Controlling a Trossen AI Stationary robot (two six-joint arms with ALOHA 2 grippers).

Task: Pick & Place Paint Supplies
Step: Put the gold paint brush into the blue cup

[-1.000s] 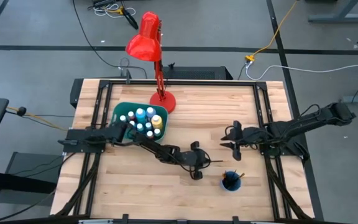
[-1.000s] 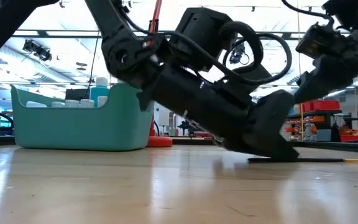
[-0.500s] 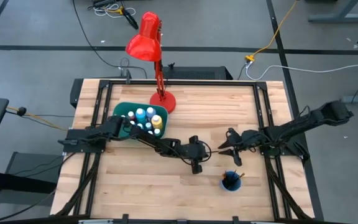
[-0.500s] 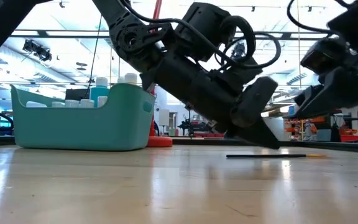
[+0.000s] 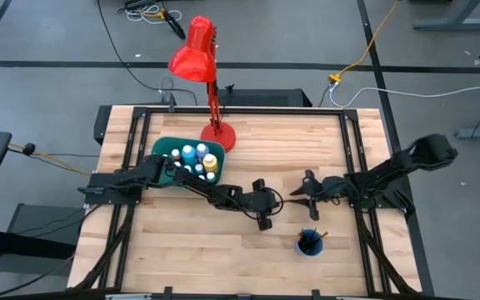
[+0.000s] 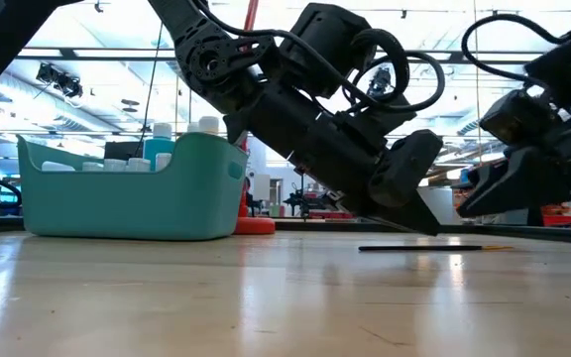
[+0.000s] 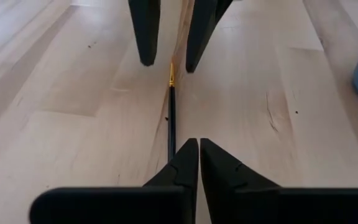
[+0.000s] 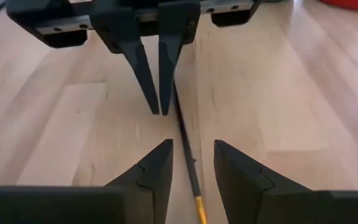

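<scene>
Right now I am working on one thin paintbrush [image 7: 171, 115]; it lies flat on the wooden table [image 5: 182, 250], in the middle, between my two grippers; the blue cup [image 5: 310, 242] stands near it, a bit closer to me.

My left gripper [image 5: 264, 206] hangs low over the handle end; its fingers [image 7: 185, 163] are pressed together, and the brush seems to run under their tips, not between them; so I do not think it holds the brush.

My right gripper [image 5: 304, 193] faces it from the other side; its jaws are spread a little, one on each side of the brush near the gold tip, but not pinching it.

The teal bin [image 5: 167, 150] sits by the red lamp [image 5: 197, 50], well apart from the brush; the small paint bottles [image 5: 195, 162] are in the bin; some dark brushes seem to stand in the cup.

So I think the step is picking up this brush; next I would lower the right gripper onto it, squeeze the thin handle, lift it, and drop it in the cup; the brush is so thin that it could slip.
</scene>
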